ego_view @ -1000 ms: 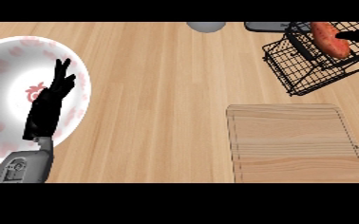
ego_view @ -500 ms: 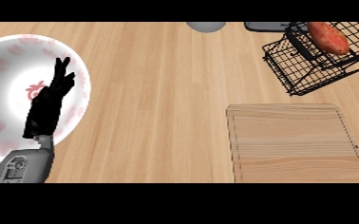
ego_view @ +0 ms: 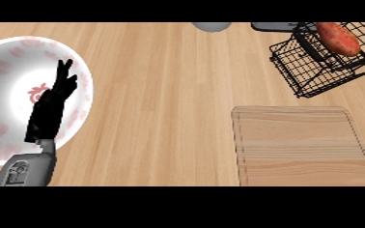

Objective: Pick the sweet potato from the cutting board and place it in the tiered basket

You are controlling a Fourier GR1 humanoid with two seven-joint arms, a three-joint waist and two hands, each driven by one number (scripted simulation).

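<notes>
The orange-red sweet potato (ego_view: 338,38) lies in the top of the black wire tiered basket (ego_view: 314,77) at the upper right. Below the basket sits the bare wooden cutting board (ego_view: 298,145). My left hand (ego_view: 50,108) rests at the lower left with its fingers straight and pointing up, over a white plate. My right hand does not show in the head view.
A white plate with red markings (ego_view: 21,67) lies at the far left under my left hand. A grey round object (ego_view: 212,26) and a dark flat object (ego_view: 274,27) sit at the counter's far edge.
The sweet potato has shifted slightly within the basket's top. My left hand has stayed still.
</notes>
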